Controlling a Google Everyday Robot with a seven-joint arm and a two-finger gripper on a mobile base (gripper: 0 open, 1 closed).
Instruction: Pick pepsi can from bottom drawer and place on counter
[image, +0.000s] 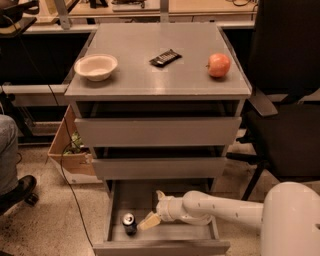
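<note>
The pepsi can (129, 223) stands upright in the front left of the open bottom drawer (160, 246), silver top showing. My gripper (154, 208) is inside the drawer just to the right of the can, reaching in from the right on the white arm (220, 209). Its fingers are spread; the lower tan fingertip (148, 221) lies close beside the can, and I cannot tell whether it touches it. The gripper holds nothing. The grey counter (140, 82) tops the cabinet above.
On the counter sit a white bowl (96, 66) at left, a flat black snack bar (165, 58) in the middle and a red apple (219, 65) at right. A black chair (285, 125) stands right of the cabinet. A cardboard box (70, 150) and a person's leg (7, 150) are at left.
</note>
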